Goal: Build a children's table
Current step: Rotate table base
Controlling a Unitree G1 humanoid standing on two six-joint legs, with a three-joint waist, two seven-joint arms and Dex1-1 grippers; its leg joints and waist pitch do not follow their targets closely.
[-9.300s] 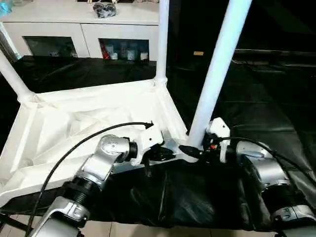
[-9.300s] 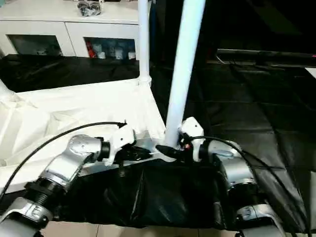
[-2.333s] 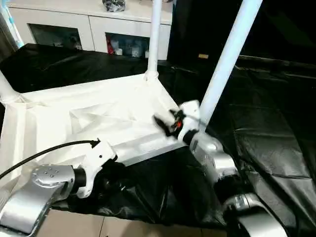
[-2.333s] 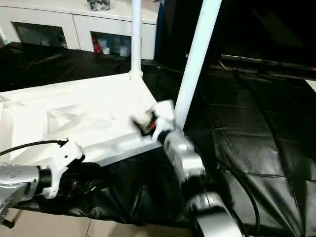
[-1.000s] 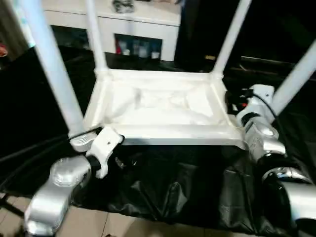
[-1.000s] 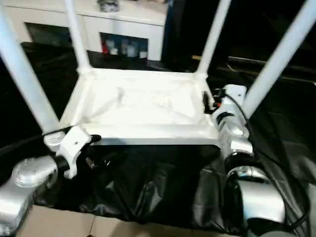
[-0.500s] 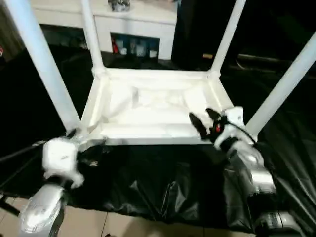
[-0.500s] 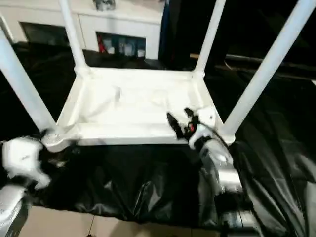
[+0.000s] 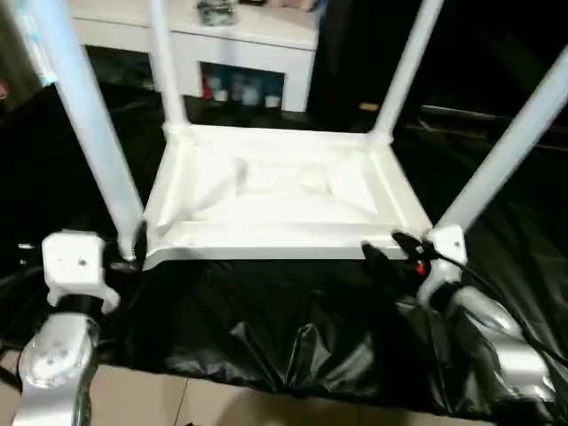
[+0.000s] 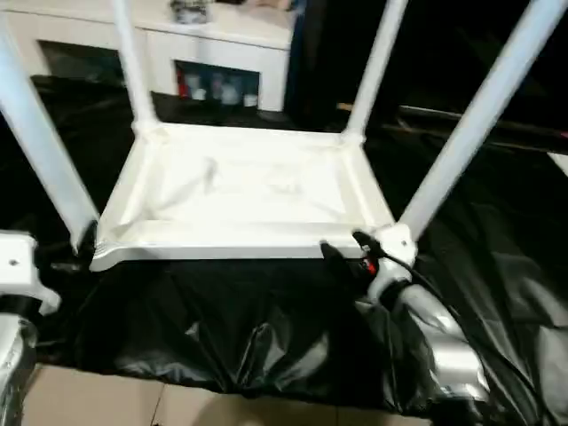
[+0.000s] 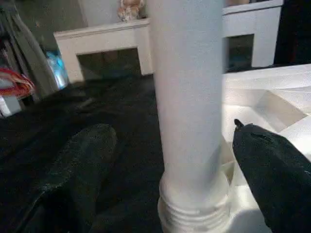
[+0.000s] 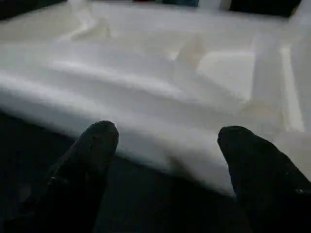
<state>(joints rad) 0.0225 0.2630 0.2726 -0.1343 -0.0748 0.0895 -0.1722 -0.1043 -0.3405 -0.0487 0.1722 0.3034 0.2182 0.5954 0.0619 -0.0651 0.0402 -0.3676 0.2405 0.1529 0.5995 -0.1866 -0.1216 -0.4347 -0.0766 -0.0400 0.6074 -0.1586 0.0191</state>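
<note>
The children's table (image 9: 284,200) lies upside down at the middle of the black-draped counter (image 9: 293,337), its tabletop flat on the cloth and all four legs standing up from the corner sockets: one at 10 o'clock (image 9: 89,133), one at 11 o'clock (image 9: 167,67), one at 1 o'clock (image 9: 404,71) and one at 3 o'clock (image 9: 506,151). The left gripper (image 11: 170,179) has its fingers wide apart on either side of the near-left leg just above its socket, not closed on it. The right gripper (image 12: 167,145) is also spread, hovering just off the tabletop's near edge at about 4 o'clock. The table looks like light, hollow, stiff plastic with a smooth, rather slippery skin; the tapered legs would slide in a grip, so the ribbed rim or a leg base near its socket seems the surest hold. No brand, label or writing can be read anywhere.
</note>
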